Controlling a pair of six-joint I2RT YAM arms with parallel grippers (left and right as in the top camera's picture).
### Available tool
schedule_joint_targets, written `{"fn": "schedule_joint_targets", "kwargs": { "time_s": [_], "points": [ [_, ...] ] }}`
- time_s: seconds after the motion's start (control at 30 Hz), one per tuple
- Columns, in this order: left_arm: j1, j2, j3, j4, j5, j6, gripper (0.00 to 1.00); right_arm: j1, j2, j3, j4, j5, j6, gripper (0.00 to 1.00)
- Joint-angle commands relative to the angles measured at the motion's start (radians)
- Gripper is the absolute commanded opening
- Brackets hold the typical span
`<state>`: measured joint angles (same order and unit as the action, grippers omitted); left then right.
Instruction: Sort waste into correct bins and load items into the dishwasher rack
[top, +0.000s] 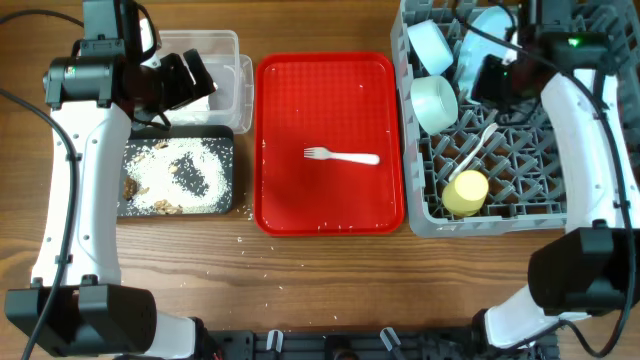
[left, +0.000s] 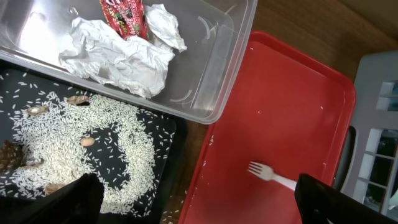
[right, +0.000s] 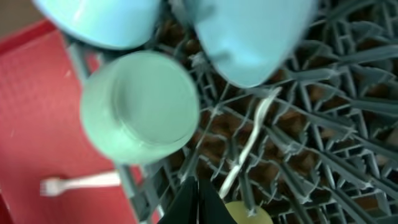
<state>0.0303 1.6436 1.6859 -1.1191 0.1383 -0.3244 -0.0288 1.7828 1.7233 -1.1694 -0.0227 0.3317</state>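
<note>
Yellow plastic marks the near corner of the grey grid rack (top: 520, 150), where a small round cup (top: 466, 192) stands among the upright pegs. On the wooden counter (top: 300, 280), a few stray grains lie to the left of the flat red tray (top: 300, 90). A white plastic fork (top: 342, 156) lies alone on its pebbled surface, tines to the left. To the tray's left sits the shallow black tray (left: 166, 149), dusted with white rice (top: 175, 165), with brown scraps (top: 130, 187) along its left side.

Just beyond the cup, a white spoon (top: 478, 145) lies slanted across the pegs. Past it a pale green bowl (top: 435, 103) rests against the rack's left wall. The right fingers (right: 199, 198) hang above the rack here, pressed together with nothing between them; their camera's view is blurred.

Farther back on the left, the clear rectangular tub (left: 211, 74) sits against the black tray and holds crumpled white napkins (left: 124, 56) and a red wrapper (left: 124, 15). The left fingers (top: 185, 78) hover where tub and tray meet, spread wide and empty. In the rack's far corner a second bowl (top: 428, 45) and a pale blue plate (top: 480, 40) are propped among the pegs.
</note>
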Motion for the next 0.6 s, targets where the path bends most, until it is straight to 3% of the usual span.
{"fn": "schedule_joint_targets", "kwargs": {
  "time_s": [0.0,0.1,0.13,0.17,0.2,0.3,0.37,0.57],
  "points": [
    [0.005,-0.005,0.011,0.001,-0.009,-0.005,1.0,0.046,-0.008,-0.015,0.053,-0.221,-0.204,0.05],
    [0.005,-0.005,0.011,0.001,-0.009,-0.005,1.0,0.194,-0.006,-0.016,0.088,-0.275,-0.399,0.17],
    [0.005,-0.005,0.011,0.001,-0.009,-0.005,1.0,0.248,-0.004,-0.017,0.094,-0.273,-0.456,0.25],
    [0.005,-0.005,0.011,0.001,-0.009,-0.005,1.0,0.325,0.002,-0.027,0.121,-0.259,-0.483,0.45],
    [0.005,-0.005,0.011,0.001,-0.009,-0.005,1.0,0.372,0.013,-0.04,0.152,-0.259,-0.483,0.5],
    [0.005,-0.005,0.011,0.001,-0.009,-0.005,1.0,0.48,0.105,-0.1,0.226,-0.266,-0.491,0.54],
    [0.005,-0.005,0.011,0.001,-0.009,-0.005,1.0,0.541,0.203,-0.112,0.237,-0.263,-0.604,0.6],
    [0.005,-0.005,0.011,0.001,-0.009,-0.005,1.0,0.565,0.389,-0.112,0.285,-0.255,-0.729,0.64]
  ]
}}
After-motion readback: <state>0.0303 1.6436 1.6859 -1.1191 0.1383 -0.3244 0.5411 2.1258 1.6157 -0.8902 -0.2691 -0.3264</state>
